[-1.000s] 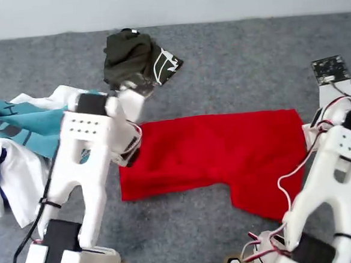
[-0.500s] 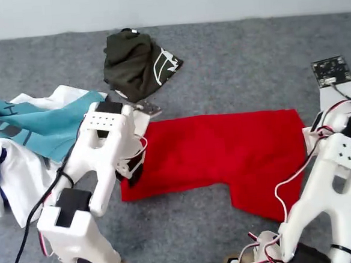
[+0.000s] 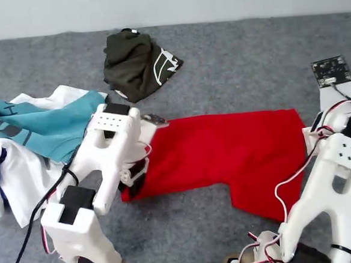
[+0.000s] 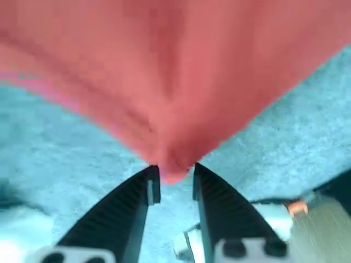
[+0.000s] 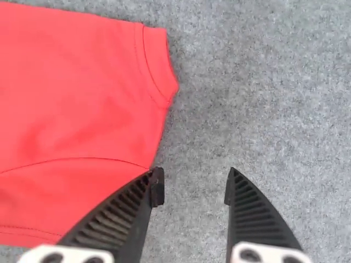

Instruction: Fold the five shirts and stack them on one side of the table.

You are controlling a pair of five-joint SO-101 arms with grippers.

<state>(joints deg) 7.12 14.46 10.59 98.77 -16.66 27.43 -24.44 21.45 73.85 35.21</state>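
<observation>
Left wrist view: left hand (image 4: 171, 179) was part open around only the tip of the red shirt (image 4: 181, 71); a thin bite could slip mid-fold. Right hand (image 5: 192, 189) sat apart over counter (image 5: 274, 82).

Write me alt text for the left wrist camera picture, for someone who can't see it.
The left gripper has a bunched corner of the red shirt between its two part-open black ribbed fingers. The rest of the cloth spreads out beyond them, blurred. The grey table lies underneath.
</observation>
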